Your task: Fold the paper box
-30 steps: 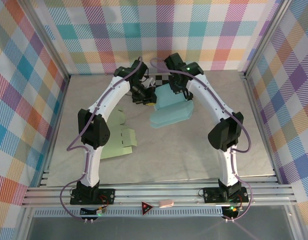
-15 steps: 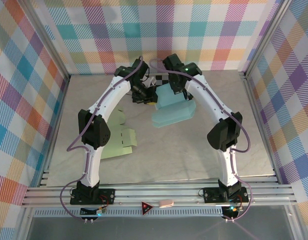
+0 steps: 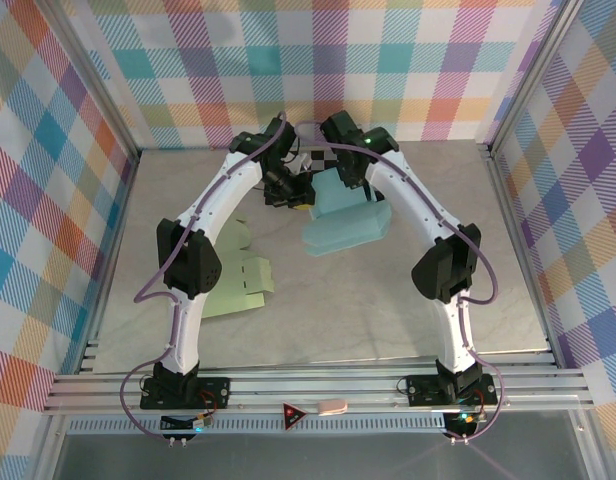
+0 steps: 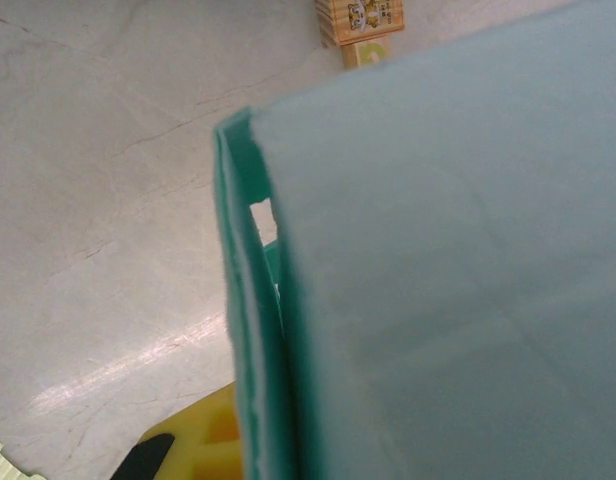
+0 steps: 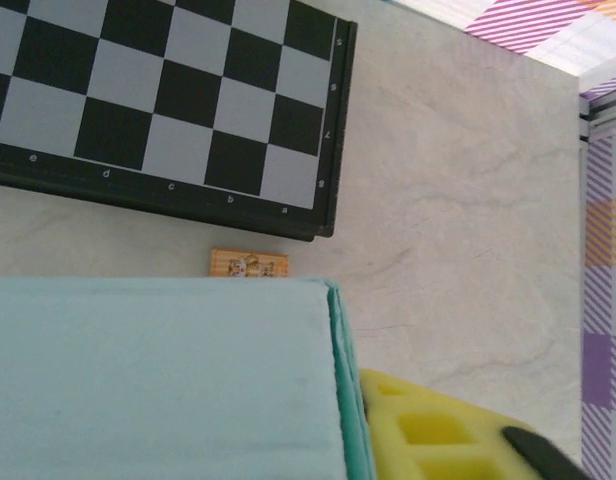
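Note:
The teal paper box (image 3: 344, 218) lies partly folded at the back middle of the table, one panel raised between the two grippers. My left gripper (image 3: 299, 194) is shut on the box's left wall. In the left wrist view its yellow pad (image 4: 200, 443) presses against the doubled teal edge (image 4: 250, 330). My right gripper (image 3: 350, 182) hangs over the raised panel. In the right wrist view one yellow pad (image 5: 434, 430) stands just right of the teal wall's edge (image 5: 340, 350). The other finger is hidden under the panel (image 5: 158, 380).
A black-and-white checkerboard (image 5: 168, 100) lies behind the box, with a small wooden block (image 5: 249, 264) between them. A flat pale green paper cutout (image 3: 236, 282) lies at the left, near the left arm's elbow. Checked walls close in the table.
The right wrist has shifted slightly left over the raised panel, and the box's lower part has nudged a little. The left arm has stayed put.

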You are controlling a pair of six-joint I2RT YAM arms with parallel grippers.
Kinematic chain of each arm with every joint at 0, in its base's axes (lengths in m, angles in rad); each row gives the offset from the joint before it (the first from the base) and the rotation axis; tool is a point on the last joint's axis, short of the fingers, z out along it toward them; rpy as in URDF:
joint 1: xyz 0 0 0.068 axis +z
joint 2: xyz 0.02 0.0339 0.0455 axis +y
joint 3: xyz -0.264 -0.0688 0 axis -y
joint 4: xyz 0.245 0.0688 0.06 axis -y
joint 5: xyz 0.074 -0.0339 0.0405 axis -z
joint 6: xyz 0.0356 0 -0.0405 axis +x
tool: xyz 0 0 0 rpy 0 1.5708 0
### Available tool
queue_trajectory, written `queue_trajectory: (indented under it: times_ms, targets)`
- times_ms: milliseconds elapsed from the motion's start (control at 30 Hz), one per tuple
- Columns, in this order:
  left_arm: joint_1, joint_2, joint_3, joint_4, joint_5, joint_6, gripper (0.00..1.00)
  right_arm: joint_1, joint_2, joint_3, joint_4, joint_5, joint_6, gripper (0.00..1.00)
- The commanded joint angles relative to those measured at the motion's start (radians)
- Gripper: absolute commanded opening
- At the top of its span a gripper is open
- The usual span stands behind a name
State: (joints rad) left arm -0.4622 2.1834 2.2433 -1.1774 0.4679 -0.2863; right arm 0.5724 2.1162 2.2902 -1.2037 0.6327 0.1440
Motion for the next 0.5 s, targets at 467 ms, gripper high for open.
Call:
queue_trajectory:
  times_ms: [467]
  targets:
    - [0.013,0.002,0.035,0.009,0.032,-0.04,0.0,-0.025,-0.169,-0.237,0.039,-0.11,0.059,0.27]
